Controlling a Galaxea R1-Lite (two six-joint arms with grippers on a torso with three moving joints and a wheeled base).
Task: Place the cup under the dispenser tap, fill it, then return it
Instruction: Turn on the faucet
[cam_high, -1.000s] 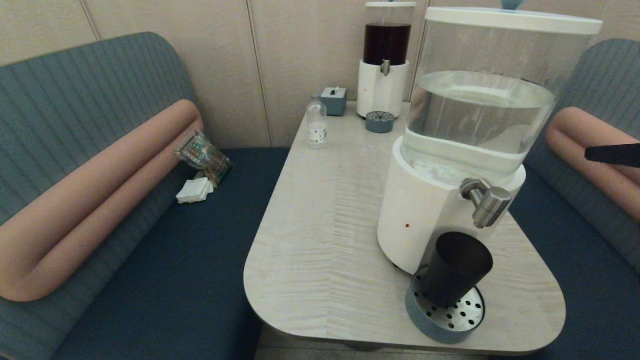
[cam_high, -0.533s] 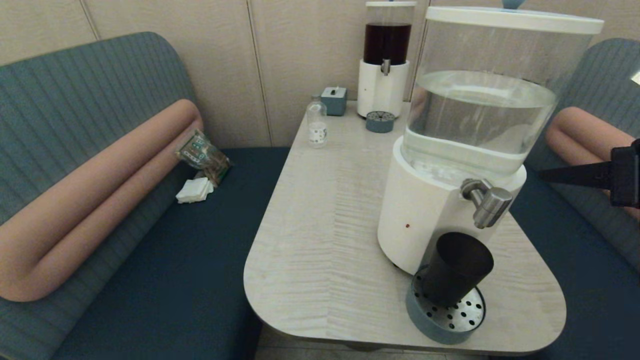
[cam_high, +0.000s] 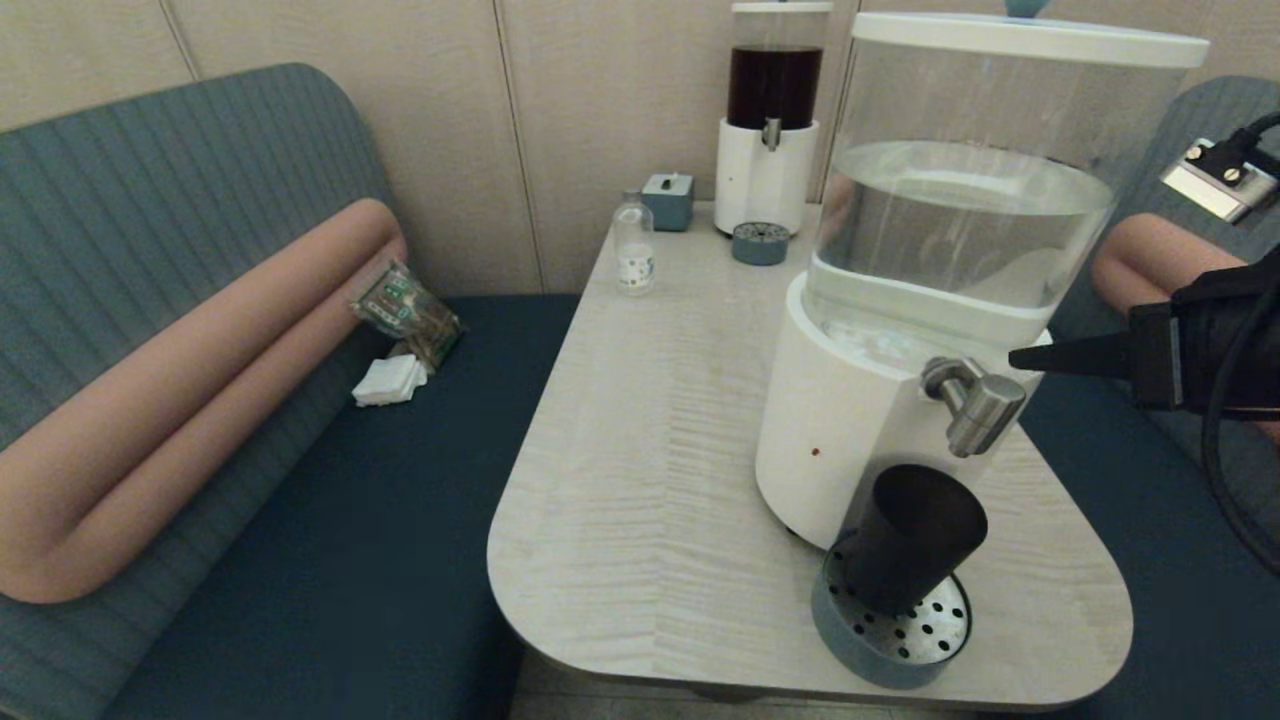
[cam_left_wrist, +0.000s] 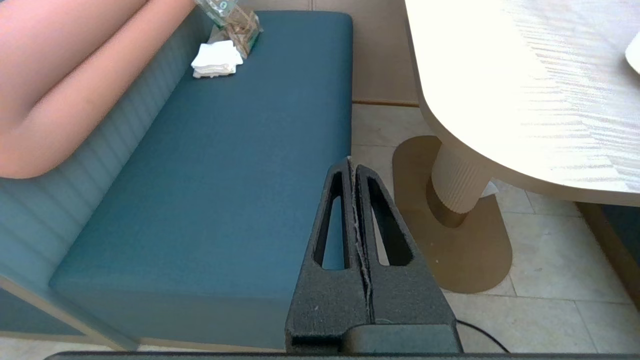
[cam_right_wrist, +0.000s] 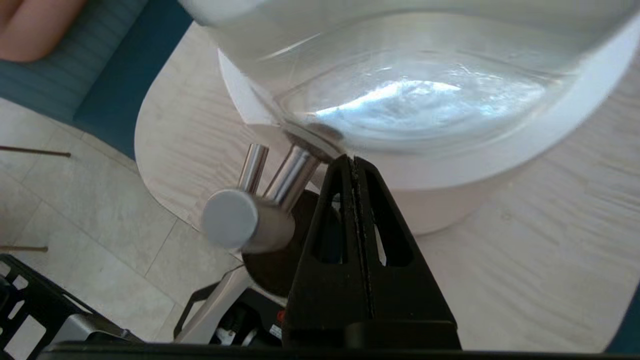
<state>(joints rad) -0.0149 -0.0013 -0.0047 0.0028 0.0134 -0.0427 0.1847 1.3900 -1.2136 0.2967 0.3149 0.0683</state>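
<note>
Right pincer (cam_high: 1015, 358), fingers pressed together and empty, noses beside the stubby brushed-steel dispenser tap (cam_high: 975, 402) above the dark tapered plastic cup (cam_high: 915, 535); press squarely, gently.

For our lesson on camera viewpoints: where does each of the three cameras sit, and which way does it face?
Head: high, looking down at the table; right gripper beside the tap, cup below.
Left wrist: behind the shut left gripper, facing the bench seat.
Right wrist: behind shut fingers, facing the tap.
Head and right wrist share tap and cup.
</note>
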